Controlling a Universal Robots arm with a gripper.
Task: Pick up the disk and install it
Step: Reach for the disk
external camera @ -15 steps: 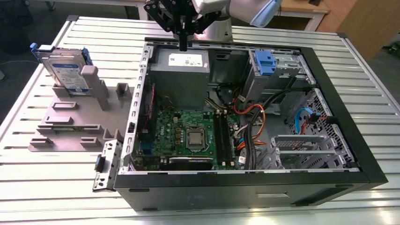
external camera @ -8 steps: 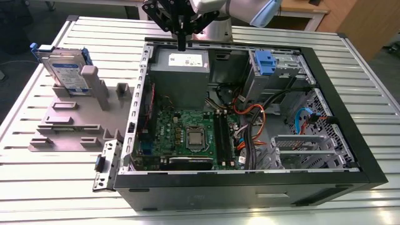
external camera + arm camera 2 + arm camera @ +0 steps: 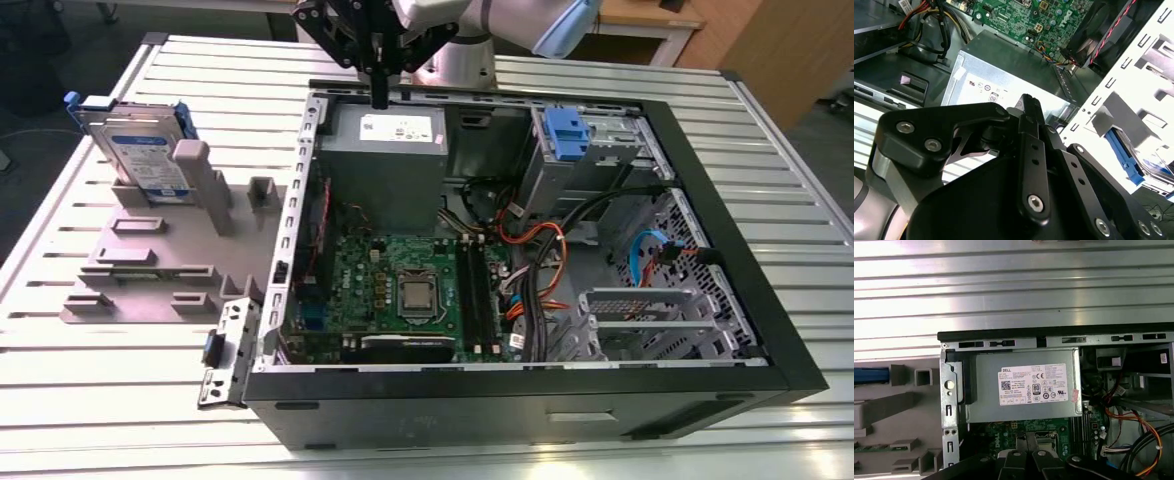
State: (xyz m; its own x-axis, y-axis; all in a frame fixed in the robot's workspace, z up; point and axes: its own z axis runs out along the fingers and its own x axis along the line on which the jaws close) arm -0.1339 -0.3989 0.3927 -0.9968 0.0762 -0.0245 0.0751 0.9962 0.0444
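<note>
Silver-grey with a blue frame, the disk (image 3: 134, 150) stands on edge in a grey holder (image 3: 160, 265) on the slatted table (image 3: 80, 380), at about ten o'clock in the exterior view and outside the open case (image 3: 534, 385). At twelve o'clock the gripper (image 3: 380, 98) hangs over the case's far rim, pinched narrow and holding nothing, its tips near the power supply (image 3: 387, 150). The disk sits well apart, toward its nine o'clock.

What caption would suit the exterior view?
Gripper hovers above the open computer case; the disk stands in a grey holder alongside.
</note>
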